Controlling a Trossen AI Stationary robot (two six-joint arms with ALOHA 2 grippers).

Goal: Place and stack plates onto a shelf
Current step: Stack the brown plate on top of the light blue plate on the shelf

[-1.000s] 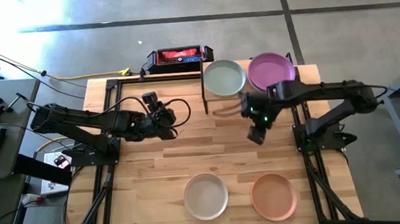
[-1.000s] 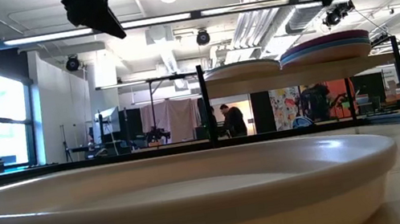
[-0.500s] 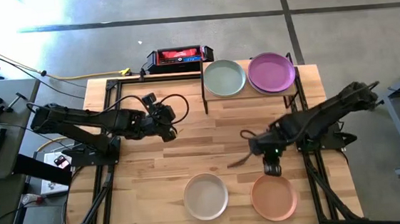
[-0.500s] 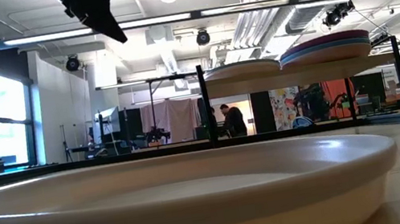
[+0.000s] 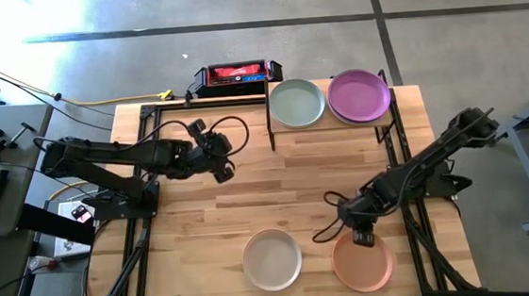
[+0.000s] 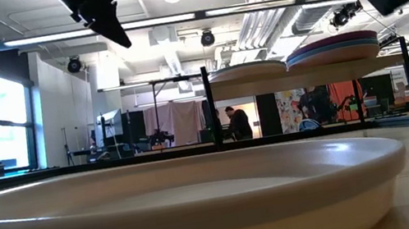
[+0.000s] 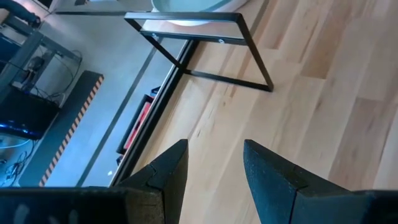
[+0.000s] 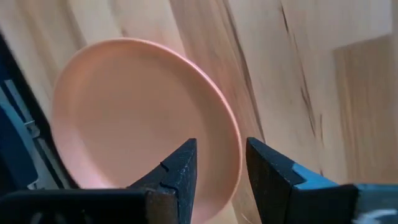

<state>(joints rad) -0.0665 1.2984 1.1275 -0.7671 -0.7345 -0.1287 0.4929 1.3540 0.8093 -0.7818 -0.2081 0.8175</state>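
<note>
While your right gripper (image 5: pixel 363 239) hangs over the far rim of the peach plate (image 5: pixel 362 260) at the table's (image 5: pixel 195 229) near edge, its jaws stand apart, gripping nothing. Off-white plate (image 5: pixel 272 259) sits just beside the peach one. Your left gripper (image 5: pixel 224 169) waits mid-table, jaws parted, empty. On the shelf (image 5: pixel 331 126): pale teal plate (image 5: pixel 296 103), purple-topped stack (image 5: pixel 359 95).
</note>
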